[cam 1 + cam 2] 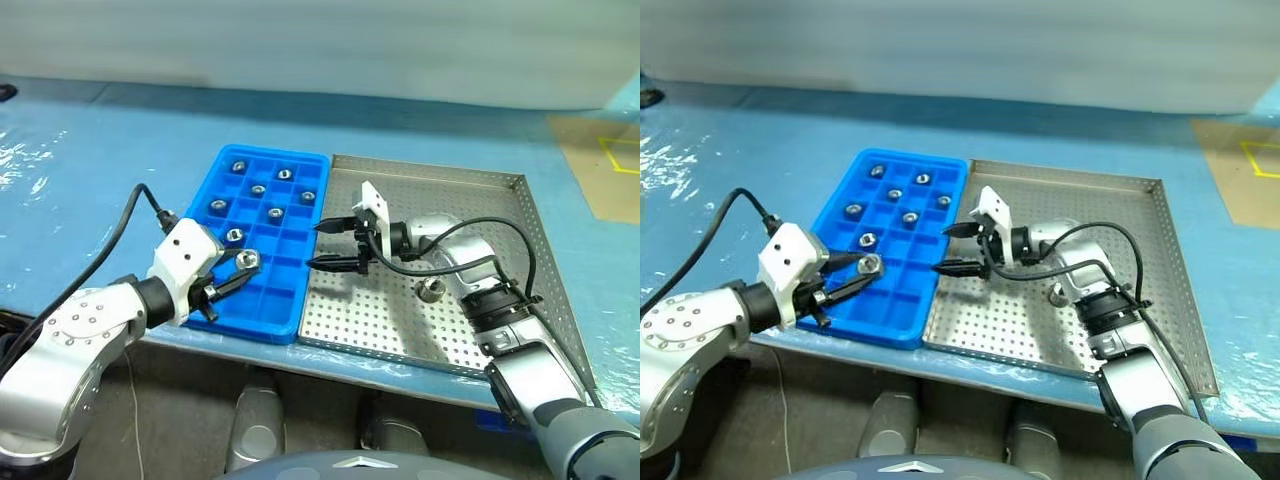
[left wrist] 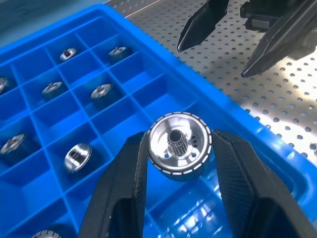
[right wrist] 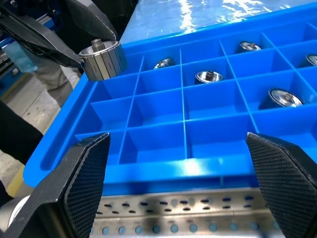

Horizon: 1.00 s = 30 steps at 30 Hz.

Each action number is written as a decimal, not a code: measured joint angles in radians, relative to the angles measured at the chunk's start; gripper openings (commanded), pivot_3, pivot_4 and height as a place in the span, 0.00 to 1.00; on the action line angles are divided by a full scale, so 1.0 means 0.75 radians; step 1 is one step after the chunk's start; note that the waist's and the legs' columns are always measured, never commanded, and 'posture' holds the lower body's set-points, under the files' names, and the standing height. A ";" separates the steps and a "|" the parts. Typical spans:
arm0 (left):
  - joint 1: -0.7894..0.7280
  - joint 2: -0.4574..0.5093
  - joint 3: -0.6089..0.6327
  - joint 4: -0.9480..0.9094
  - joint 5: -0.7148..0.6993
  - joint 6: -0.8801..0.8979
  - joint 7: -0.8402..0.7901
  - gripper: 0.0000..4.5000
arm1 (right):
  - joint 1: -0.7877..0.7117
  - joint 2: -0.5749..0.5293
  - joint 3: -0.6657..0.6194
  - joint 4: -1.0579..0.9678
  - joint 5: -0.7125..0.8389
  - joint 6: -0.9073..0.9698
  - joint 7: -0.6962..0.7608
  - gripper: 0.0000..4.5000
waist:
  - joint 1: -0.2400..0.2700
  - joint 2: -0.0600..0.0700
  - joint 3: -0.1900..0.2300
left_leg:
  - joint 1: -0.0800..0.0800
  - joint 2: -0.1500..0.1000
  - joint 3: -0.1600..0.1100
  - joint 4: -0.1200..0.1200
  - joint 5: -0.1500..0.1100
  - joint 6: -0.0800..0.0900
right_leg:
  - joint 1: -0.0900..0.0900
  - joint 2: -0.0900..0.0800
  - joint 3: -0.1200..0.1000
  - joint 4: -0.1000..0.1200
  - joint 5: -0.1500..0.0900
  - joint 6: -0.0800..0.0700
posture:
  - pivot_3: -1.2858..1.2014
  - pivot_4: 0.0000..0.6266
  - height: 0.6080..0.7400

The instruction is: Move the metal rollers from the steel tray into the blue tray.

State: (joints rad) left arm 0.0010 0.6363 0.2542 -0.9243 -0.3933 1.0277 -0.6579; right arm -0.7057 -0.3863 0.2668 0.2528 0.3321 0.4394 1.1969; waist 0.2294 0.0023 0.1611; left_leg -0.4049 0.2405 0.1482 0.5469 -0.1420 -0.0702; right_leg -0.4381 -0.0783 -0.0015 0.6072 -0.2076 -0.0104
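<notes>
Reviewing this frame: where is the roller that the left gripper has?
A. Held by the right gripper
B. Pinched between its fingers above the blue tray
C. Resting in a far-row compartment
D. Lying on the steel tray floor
B: the left gripper is closed on a metal roller, held over the near compartments of the blue tray; the right gripper stands open, holding nothing.

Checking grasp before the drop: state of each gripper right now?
Left gripper: shut on a metal roller, above the blue tray.
Right gripper: open, empty, over the steel tray.
</notes>
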 measured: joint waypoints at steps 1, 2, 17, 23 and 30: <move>0.018 -0.004 0.005 -0.008 -0.002 0.004 0.015 0.36 | -0.007 0.002 0.001 0.012 -0.003 -0.007 0.007 1.00 | 0.008 0.000 0.000 | 0.000 0.000 0.000 0.000 0.000 0.000 | 0.000 0.000 0.000 0.000 0.000 0.000 | 0.74 0.24 1.00; 0.045 -0.008 0.015 -0.024 -0.002 0.008 0.034 0.36 | -0.012 0.006 0.002 0.020 -0.009 -0.013 0.014 1.00 | 0.015 0.000 0.000 | 0.000 0.000 0.000 0.000 0.000 0.000 | 0.000 0.000 0.000 0.000 0.000 0.000 | 0.74 0.24 1.00; 0.314 -0.016 0.019 -0.090 0.063 -0.008 0.263 0.36 | -0.047 0.031 0.004 0.116 -0.073 -0.058 0.090 1.00 | 0.119 0.000 0.000 | 0.001 0.002 0.000 0.000 0.000 0.000 | -0.001 0.003 0.002 0.000 0.000 0.000 | 0.75 0.24 1.00; 0.286 -0.017 -0.027 -0.031 0.093 -0.056 0.313 0.36 | -0.048 0.038 0.004 0.116 -0.077 -0.060 0.097 1.00 | 0.145 0.000 0.000 | 0.002 0.002 -0.001 0.000 0.000 0.000 | -0.001 0.003 0.003 0.001 0.000 0.000 | 0.75 0.24 1.00; 0.242 -0.029 -0.092 0.061 0.122 -0.106 0.355 0.36 | -0.048 0.035 0.002 0.114 -0.078 -0.058 0.095 1.00 | 0.158 0.000 0.000 | 0.002 0.003 -0.001 0.001 0.000 -0.001 | 0.000 0.004 0.003 0.003 0.000 0.000 | 0.75 0.24 1.00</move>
State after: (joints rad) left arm 0.1821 0.6143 0.1849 -0.8786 -0.3022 0.9483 -0.3914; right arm -0.7419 -0.3603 0.2685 0.3386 0.2738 0.3959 1.2683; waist 0.3481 0.0025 0.1610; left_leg -0.4035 0.2424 0.1475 0.5480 -0.1418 -0.0706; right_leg -0.4385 -0.0751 0.0007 0.6091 -0.2076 -0.0104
